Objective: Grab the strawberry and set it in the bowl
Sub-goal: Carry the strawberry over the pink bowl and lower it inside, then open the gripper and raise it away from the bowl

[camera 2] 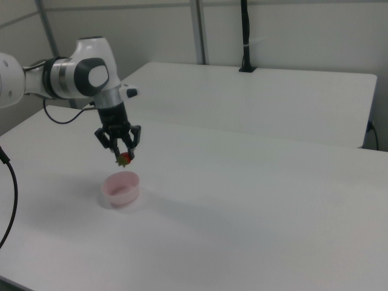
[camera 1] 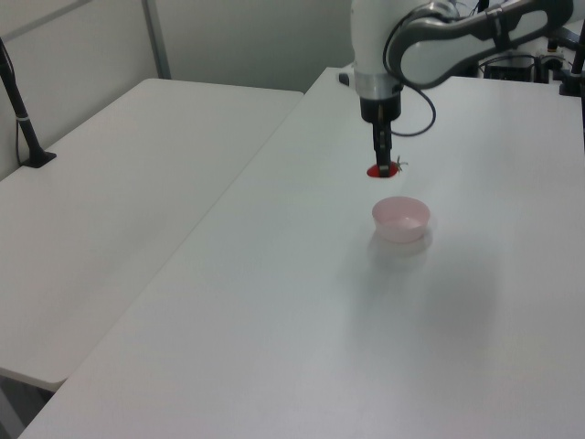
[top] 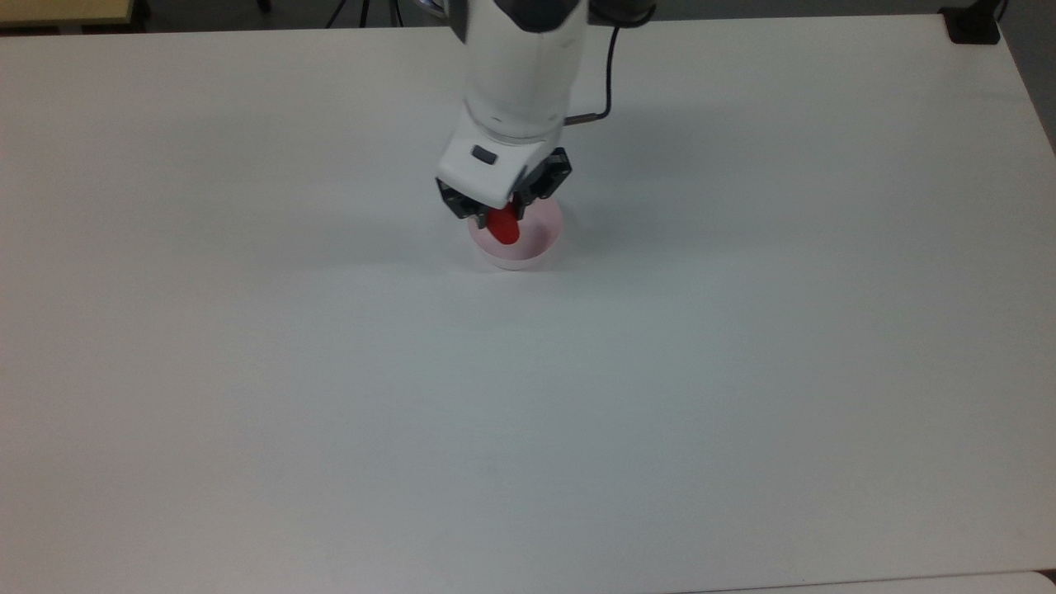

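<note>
My gripper (top: 505, 216) (camera 1: 382, 165) (camera 2: 123, 155) is shut on the red strawberry (top: 502, 228) (camera 1: 378, 170) (camera 2: 125, 159), which hangs in the air above the pale pink bowl (top: 528, 245) (camera 1: 400, 219) (camera 2: 120, 188). In the right view a clear gap separates the strawberry from the bowl's rim. In the top view the strawberry overlaps the left part of the bowl, and the gripper body hides the bowl's far rim. Its green cap shows at the side in the left view.
The bowl stands on a wide white table (top: 660, 371). A second white table (camera 1: 119, 183) adjoins it in the left view. A black post (camera 2: 245, 36) stands at the far table's back in the right view; another black post (camera 1: 23, 119) stands at the left view's left.
</note>
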{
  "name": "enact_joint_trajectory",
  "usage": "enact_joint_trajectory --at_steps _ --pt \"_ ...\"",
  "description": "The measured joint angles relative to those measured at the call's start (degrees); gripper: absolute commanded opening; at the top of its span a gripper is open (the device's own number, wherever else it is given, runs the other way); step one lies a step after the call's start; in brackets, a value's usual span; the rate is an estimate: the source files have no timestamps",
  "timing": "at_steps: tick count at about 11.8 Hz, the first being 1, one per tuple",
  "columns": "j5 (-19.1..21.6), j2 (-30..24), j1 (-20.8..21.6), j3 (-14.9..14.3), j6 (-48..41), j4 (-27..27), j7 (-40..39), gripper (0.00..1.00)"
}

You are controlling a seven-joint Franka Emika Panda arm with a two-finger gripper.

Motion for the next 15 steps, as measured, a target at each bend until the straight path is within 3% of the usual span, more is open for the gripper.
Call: enact_joint_trajectory --at_steps 3,4,5,10,12,13,15 --pt "0.0 0.1 1.2 0.0 0.0 -3.3 0.6 0.70" --pt "0.0 0.1 1.2 -0.1 0.0 -3.9 0.6 0.90" --pt "0.0 0.1 1.2 -0.1 0.0 -4.1 0.6 1.00" --pt "0.0 -0.4 0.5 -0.3 0.2 -3.3 4.1 1.00" --pt "0.0 -3.3 -2.4 0.0 0.2 -1.9 9.4 1.00" --pt "0.0 -5.4 -5.8 1.6 0.2 -1.5 11.2 1.00" --pt "0.0 -10.1 -16.0 8.7 -1.9 -1.1 12.3 1.00"
